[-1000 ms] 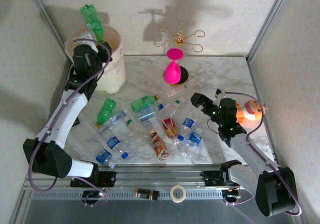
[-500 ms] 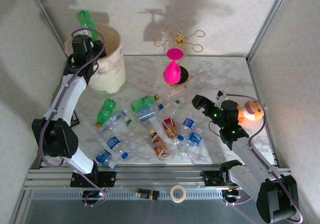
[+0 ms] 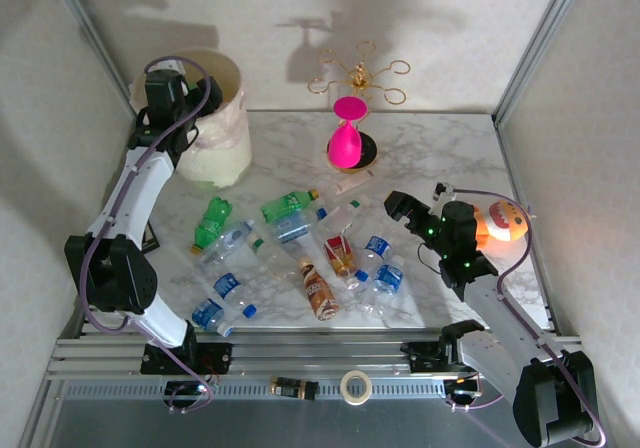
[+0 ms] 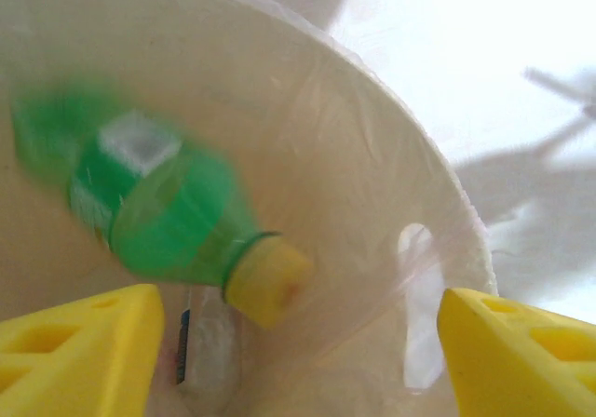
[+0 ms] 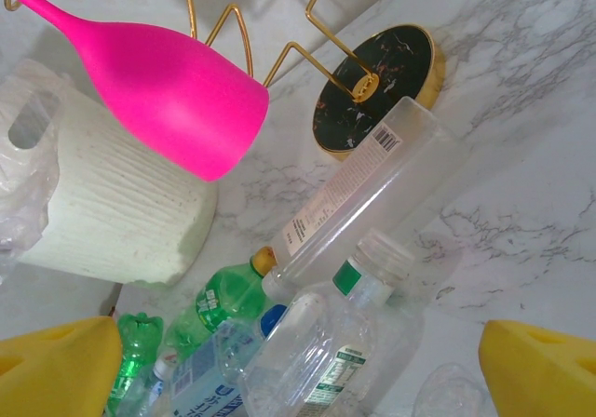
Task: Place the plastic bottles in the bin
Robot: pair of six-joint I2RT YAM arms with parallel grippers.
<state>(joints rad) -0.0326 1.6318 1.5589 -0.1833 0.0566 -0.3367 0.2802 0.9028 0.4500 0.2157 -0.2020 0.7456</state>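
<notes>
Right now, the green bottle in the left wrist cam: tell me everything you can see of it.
The green bottle is translucent green plastic with a yellow cap and a pale patch on its body, probably a label. It is blurred, so finer detail is lost. It sits tilted, cap toward the lower right, inside the bag-lined bin. The left gripper is open, and its yellow fingers are clear of the bottle. Whether the bottle touches the bin wall I cannot tell.

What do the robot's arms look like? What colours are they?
The left arm and the right arm are both made of white tube-shaped links joined by chunky black joints. A thin purple cable loops along each one. Tiny green lights glow on the right arm. The jaws are bright yellow wedges.
</notes>
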